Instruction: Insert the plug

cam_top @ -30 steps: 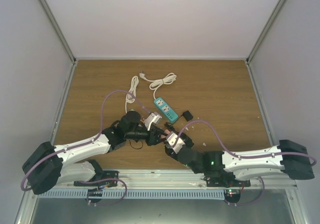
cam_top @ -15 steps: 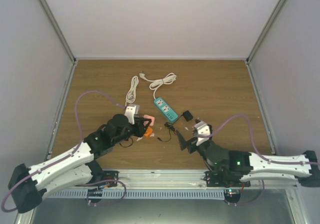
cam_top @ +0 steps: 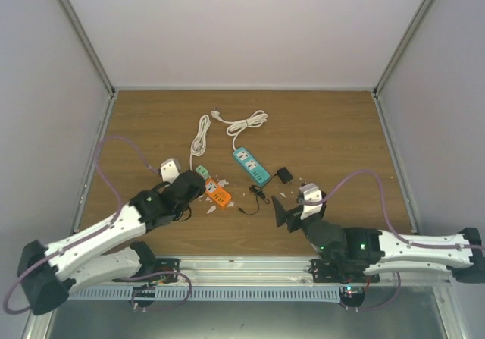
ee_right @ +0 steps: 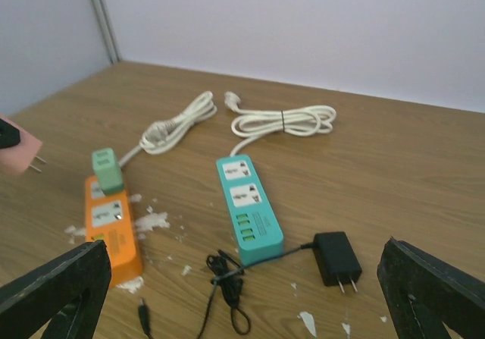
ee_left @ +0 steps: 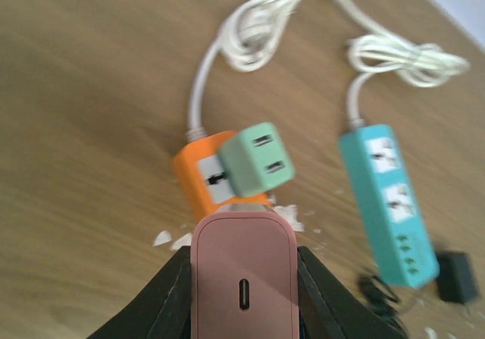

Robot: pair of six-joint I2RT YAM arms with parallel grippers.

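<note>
Top view: the left gripper [cam_top: 198, 189] hangs low over the wooden table [cam_top: 341, 127], just beside the far end of an orange power strip [cam_top: 218, 195]. From up here I cannot tell what it holds. A green block [cam_top: 201, 171] sits at the far end of the orange strip. A teal power strip [cam_top: 251, 165] lies slantwise mid-table, and its bundled white cord [cam_top: 246, 121] trails toward the back. The black plug [cam_top: 283, 175] lies on the table just right of the teal strip's near end, apart from both grippers. A tangle of thin black cable [cam_top: 258, 196] lies between the two strips. The right gripper [cam_top: 280, 216] is near the front edge, short of the plug.

Left wrist view: the black fingers [ee_left: 170, 305] are clamped on the sides of a pink adapter [ee_left: 244, 278], whose port end faces the camera. Beyond it the green block is plugged into the orange strip. White flecks [ee_left: 170, 238] dot the wood. The plug shows at the right edge, past the teal strip.

Right wrist view: the two fingers [ee_right: 57, 290] stand wide apart at the bottom corners with nothing between them. The plug lies flat in front, close beside the teal strip's near end, its prongs pointing toward the camera.
</note>
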